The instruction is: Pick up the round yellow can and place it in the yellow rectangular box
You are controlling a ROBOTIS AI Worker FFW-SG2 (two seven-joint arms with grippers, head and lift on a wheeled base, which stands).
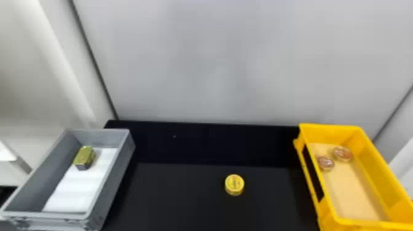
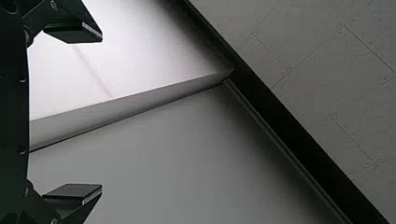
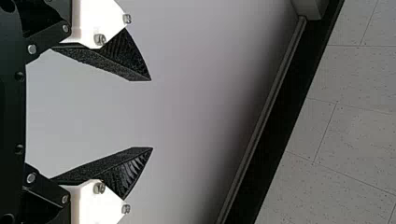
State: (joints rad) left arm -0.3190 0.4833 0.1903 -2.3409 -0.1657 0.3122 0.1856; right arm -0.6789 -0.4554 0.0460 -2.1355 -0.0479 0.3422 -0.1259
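Work surface (image 1: 184, 196): matt black, backed by a pale grey wall panel (image 1: 215, 61). Grey box (image 1: 115, 181) at left; yellow rectangular box (image 1: 335, 126) at right. Speckled, seamed tiles (image 3: 345, 126) in both wrist views. Round yellow can (image 1: 234, 183): squat, flat on the black surface between the boxes, nearer the yellow one; lid up, dark marking on its face. Left gripper (image 2: 100, 113): fingers wide apart, holding nothing. Right gripper (image 3: 152, 114): fingers parted, also holding nothing.
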